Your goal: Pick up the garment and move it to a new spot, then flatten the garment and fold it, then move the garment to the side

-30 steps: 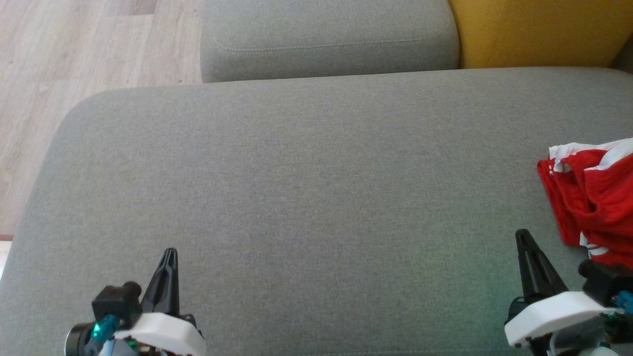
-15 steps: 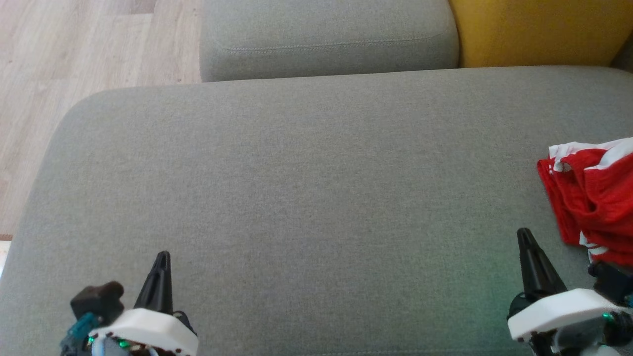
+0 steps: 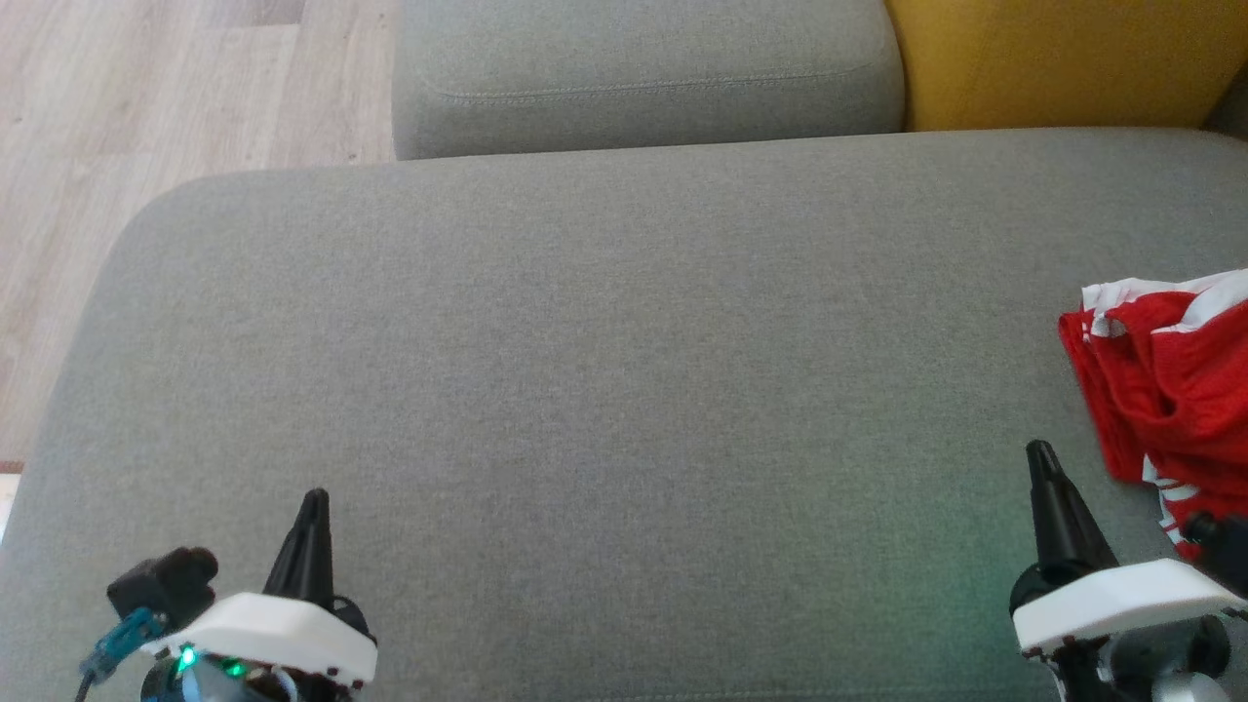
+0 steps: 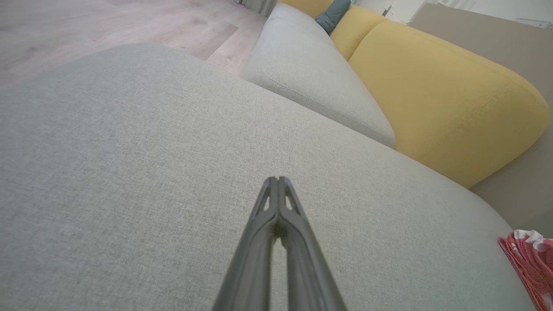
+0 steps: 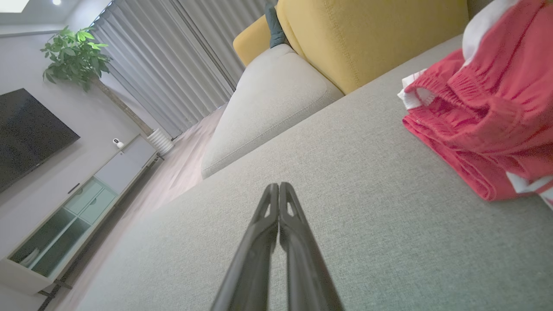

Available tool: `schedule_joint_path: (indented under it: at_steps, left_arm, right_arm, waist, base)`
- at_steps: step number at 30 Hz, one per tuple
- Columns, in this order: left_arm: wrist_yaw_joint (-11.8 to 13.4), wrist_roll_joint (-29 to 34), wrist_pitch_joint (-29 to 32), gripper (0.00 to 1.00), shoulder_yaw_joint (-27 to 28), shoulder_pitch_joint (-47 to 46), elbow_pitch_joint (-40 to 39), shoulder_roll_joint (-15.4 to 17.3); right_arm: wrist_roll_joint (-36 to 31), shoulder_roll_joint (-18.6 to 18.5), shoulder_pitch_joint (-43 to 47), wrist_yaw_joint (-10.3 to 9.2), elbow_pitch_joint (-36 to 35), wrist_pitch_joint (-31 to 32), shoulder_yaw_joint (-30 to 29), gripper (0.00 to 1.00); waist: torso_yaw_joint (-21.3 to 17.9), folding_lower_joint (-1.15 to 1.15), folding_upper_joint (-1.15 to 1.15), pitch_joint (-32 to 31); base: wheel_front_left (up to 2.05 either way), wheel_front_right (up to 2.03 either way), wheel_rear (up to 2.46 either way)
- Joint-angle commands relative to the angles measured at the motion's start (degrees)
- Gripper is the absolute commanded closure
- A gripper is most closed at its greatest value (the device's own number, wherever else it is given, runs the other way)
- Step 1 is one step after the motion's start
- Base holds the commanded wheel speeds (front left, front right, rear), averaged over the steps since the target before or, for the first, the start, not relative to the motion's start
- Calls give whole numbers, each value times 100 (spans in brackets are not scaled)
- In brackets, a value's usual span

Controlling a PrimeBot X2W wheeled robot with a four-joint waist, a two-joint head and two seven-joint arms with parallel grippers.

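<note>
Red garment (image 3: pixel 1170 390) bunched nr closed, empty right gripper (image 3: pixel 1043 458).

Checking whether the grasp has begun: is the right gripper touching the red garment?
Apart. In the right wrist view, bare grey cushion separates the right gripper, fingers closed, from the red garment.

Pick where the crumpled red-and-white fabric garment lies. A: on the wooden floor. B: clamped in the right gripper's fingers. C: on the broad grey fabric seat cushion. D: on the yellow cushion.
C: the crumpled red-and-white fabric garment rests on the broad grey fabric seat cushion, beside the right gripper, whose fingers are shut on nothing.
</note>
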Motion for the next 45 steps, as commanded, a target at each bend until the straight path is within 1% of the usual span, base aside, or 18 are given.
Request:
schedule_joint_path:
  at_steps: [1, 45]
  left_arm:
    - [-51, -168, 22, 100, 144, -337, -161, 38]
    - [-603, -2969, 631, 100, 819, -676, 90, -224]
  right_arm:
    - [182, -83, -298, -2, -134, -36, -5, 100]
    - [3064, -113, -753, -4, 454, -9, -98, 100]
  waist:
    - [-1, 0, 0, 1]
    - [-26, 0, 0, 44]
  base:
    - [0, 0, 0]
    - [0, 0, 0]
